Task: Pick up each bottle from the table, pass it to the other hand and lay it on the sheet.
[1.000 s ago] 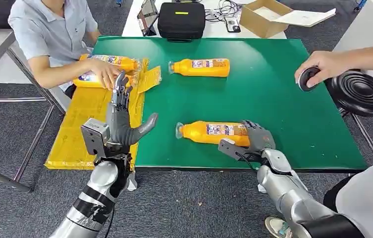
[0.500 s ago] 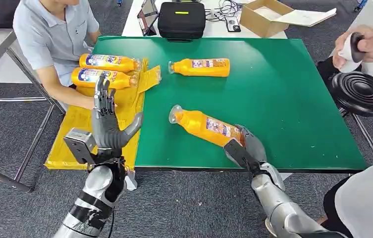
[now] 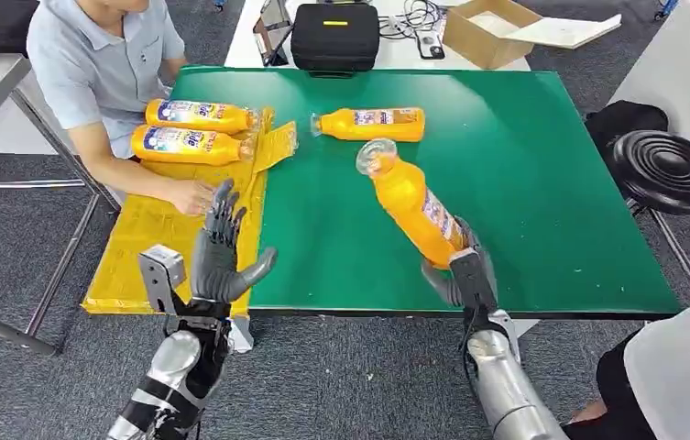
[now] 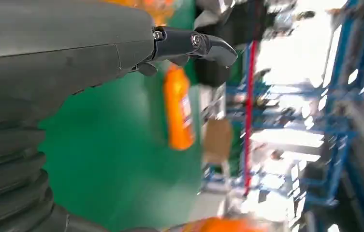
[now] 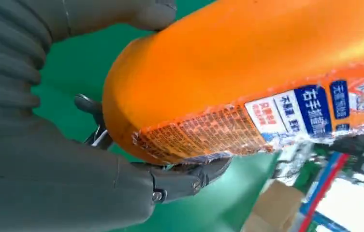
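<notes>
My right hand (image 3: 458, 270) grips an orange bottle (image 3: 410, 203) by its base and holds it tilted above the green table (image 3: 524, 165), cap end up and away from me. Up close the bottle (image 5: 247, 82) sits between thumb and fingers (image 5: 189, 176). My left hand (image 3: 217, 252) is raised open, fingers spread, over the yellow sheet (image 3: 153, 234) at the table's left edge. Two orange bottles (image 3: 196, 115) (image 3: 187, 144) lie side by side on the sheet's far part. Another bottle (image 3: 370, 123) (image 4: 179, 108) lies on the table farther back.
A person sits at the far left with a hand (image 3: 190, 194) on the sheet near my left hand. A black ribbed disc (image 3: 669, 170) stands off the right edge. A black case (image 3: 335, 37) and a cardboard box (image 3: 492, 32) sit behind the table.
My right hand lifted the bottle off the table and tipped it upward. The left hand shifted slightly right. The person's arm at the right drew out of the picture with the small black object.
</notes>
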